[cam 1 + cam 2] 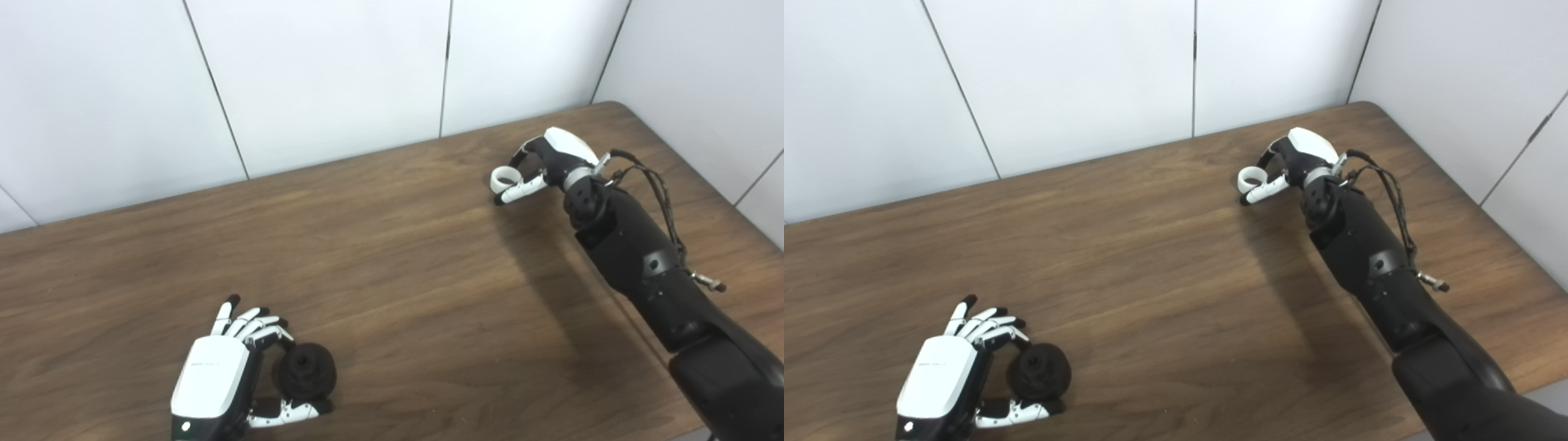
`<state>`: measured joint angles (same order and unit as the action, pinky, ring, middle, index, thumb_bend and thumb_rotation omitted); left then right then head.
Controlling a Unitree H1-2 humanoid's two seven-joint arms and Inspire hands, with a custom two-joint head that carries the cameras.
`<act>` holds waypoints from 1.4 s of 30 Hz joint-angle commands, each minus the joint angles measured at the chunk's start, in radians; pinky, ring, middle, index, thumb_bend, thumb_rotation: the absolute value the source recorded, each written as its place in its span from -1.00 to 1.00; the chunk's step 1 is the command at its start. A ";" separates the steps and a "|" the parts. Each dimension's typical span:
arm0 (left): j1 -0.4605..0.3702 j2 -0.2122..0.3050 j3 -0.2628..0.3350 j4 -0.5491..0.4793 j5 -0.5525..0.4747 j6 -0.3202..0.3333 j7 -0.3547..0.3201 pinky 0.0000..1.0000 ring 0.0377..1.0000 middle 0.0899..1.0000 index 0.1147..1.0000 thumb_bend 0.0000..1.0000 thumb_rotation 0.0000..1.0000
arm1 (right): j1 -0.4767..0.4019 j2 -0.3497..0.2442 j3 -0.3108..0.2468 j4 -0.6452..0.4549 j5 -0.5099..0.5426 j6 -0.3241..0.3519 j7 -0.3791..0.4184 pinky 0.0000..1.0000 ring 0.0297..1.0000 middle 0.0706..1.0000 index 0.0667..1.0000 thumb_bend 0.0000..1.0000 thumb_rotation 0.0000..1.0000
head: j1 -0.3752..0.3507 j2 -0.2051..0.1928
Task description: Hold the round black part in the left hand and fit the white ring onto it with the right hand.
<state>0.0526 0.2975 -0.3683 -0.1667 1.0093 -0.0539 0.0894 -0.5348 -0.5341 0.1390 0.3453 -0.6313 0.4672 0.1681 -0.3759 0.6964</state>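
The round black part (pixel 305 371) sits at the near left of the wooden table (pixel 392 269). My left hand (pixel 229 367) is closed around it, fingers on its far side and thumb on its near side. The white ring (pixel 506 178) is at the far right of the table. My right hand (pixel 551 160) is shut on it, pinching it between thumb and fingers; I cannot tell if the ring touches the table. The ring also shows in the right eye view (pixel 1250 178), as does the black part (pixel 1039 371).
White wall panels (pixel 318 73) stand behind the table and along its right side. The right forearm (pixel 637 257) with its loose cable (pixel 664 202) reaches over the right part of the table.
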 commanded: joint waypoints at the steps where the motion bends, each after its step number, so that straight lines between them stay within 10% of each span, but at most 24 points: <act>1: 0.020 0.032 0.007 0.015 0.025 0.018 -0.033 1.00 0.67 0.43 -0.17 0.05 -0.89 | -0.036 -0.026 -0.019 -0.036 0.001 0.001 -0.008 1.00 1.00 0.78 0.15 0.71 -0.43 | -0.001 0.001; 7: 0.021 0.034 0.008 0.015 0.023 0.017 -0.033 1.00 0.67 0.43 -0.17 0.05 -0.89 | -0.031 -0.013 -0.029 -0.043 0.002 0.002 -0.015 1.00 1.00 0.74 0.07 0.68 -0.49 | -0.003 0.003; 11: 0.021 0.033 0.008 0.015 0.027 0.020 -0.035 1.00 0.67 0.42 -0.17 0.05 -0.89 | -0.028 -0.003 -0.035 -0.046 0.008 0.001 -0.030 1.00 1.00 0.69 -0.09 0.08 -0.69 | -0.003 0.003; 42: 0.026 0.021 0.004 0.004 0.038 0.024 -0.043 1.00 0.67 0.43 -0.17 0.05 -0.89 | 0.018 -0.018 -0.023 -0.203 0.022 -0.002 0.016 1.00 1.00 0.69 -0.10 0.05 -0.73 | 0.034 0.007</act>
<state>0.0552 0.2971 -0.3651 -0.1766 1.0128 -0.0524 0.0742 -0.4813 -0.5138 0.1186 0.1859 -0.5985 0.4678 0.1779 -0.3406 0.7025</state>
